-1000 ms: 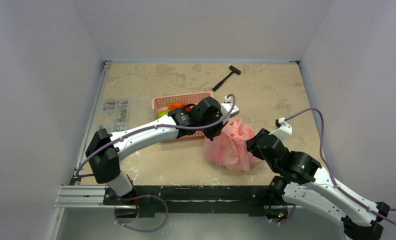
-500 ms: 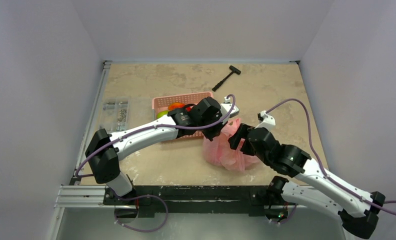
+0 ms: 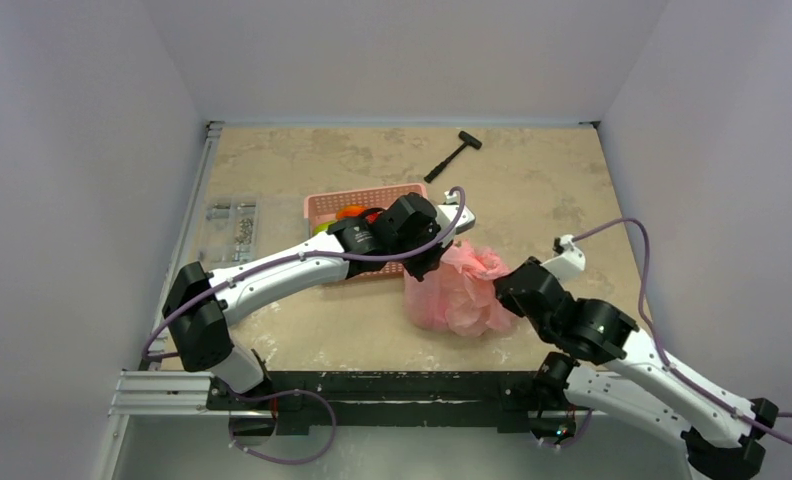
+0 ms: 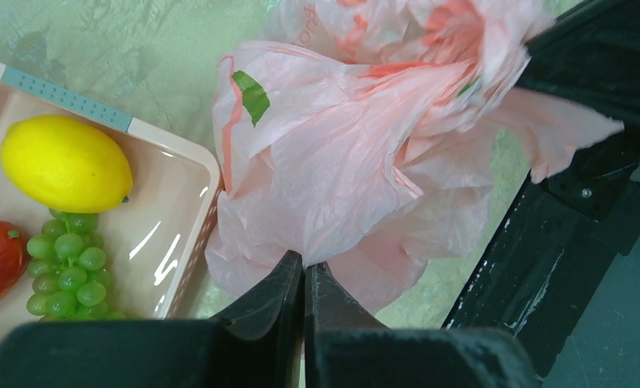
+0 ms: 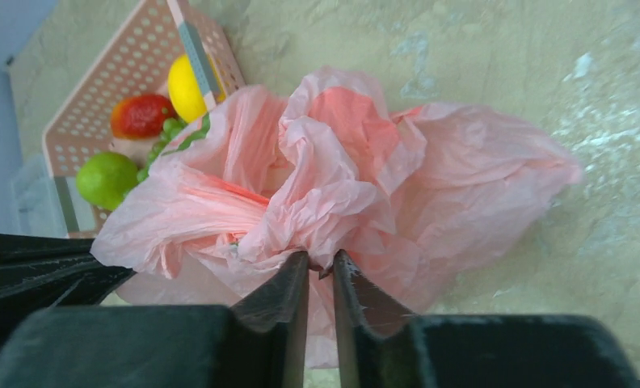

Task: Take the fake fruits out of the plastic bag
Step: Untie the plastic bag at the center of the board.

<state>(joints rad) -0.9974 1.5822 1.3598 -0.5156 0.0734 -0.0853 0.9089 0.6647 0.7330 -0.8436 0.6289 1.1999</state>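
The plastic bag (image 3: 459,295) lay crumpled on the desk (image 3: 532,180) beside the basket (image 3: 357,197). The left pincer (image 4: 304,271) and right pincer (image 5: 321,267) each stood clamped on its film at opposite sides, evidently to spread it; contents hidden.

We are finding nothing we can read for certain. The bag (image 4: 341,162) is showing red lettering (image 4: 309,18) near its top in the left wrist view and a green patch (image 4: 252,94), but creases are breaking both beyond reading.
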